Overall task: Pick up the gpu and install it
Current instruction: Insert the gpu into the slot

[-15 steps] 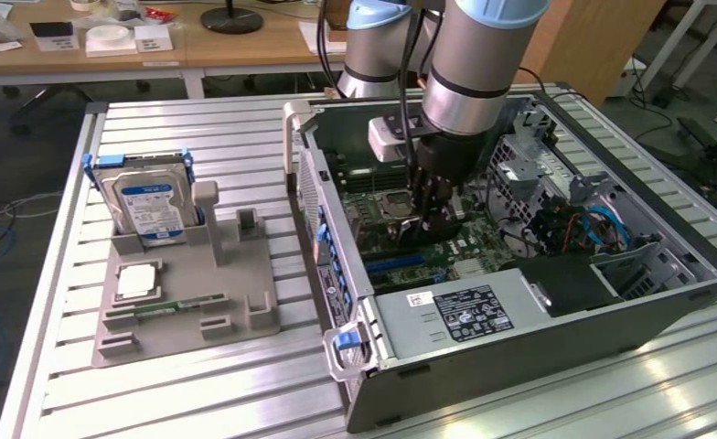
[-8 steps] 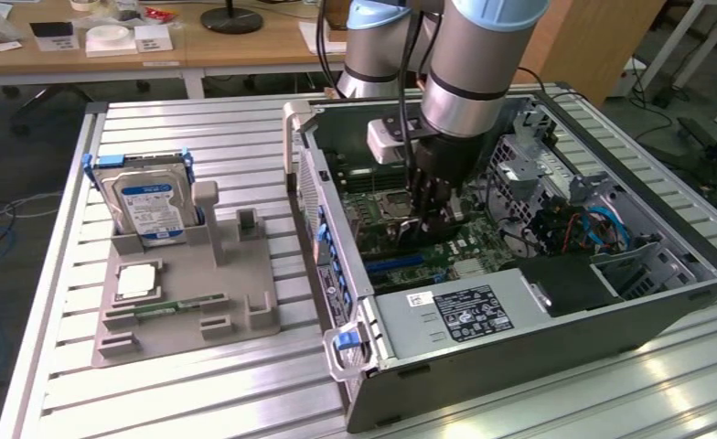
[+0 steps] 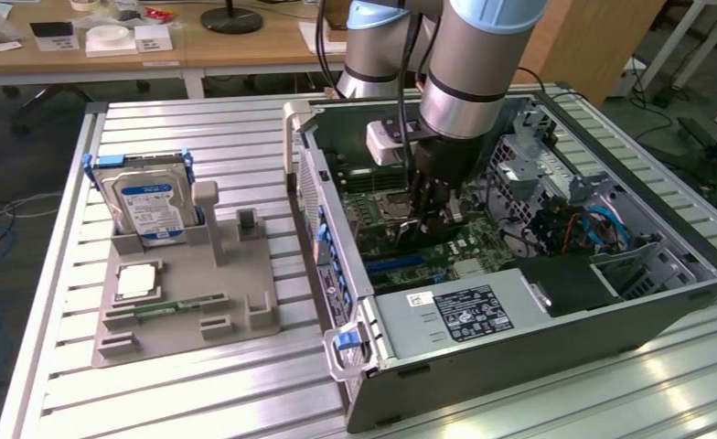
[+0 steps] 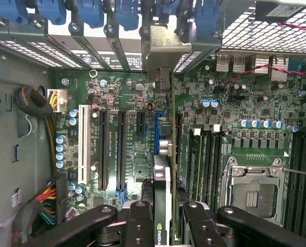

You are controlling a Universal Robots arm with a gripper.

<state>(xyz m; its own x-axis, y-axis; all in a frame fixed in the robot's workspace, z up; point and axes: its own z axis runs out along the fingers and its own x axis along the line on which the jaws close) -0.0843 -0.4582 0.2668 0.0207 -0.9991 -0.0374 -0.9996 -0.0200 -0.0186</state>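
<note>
Claw (image 3: 432, 219) clenches the gpu (image 4: 162, 170) by its flat sides at centre of the exterior frame, inside the open computer case (image 3: 541, 343), card standing on edge over the motherboard (image 4: 135, 100); a hard drive (image 3: 149, 206) stands in a grey holder (image 3: 182, 315) on the worktop (image 3: 212, 128) at left.

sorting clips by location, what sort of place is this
Likely a robotics lab or workshop for PC assembly: a robot arm reaches into an open PC case on a slatted metal table, a parts tray beside it holds a hard drive, and desks stand behind.
</note>
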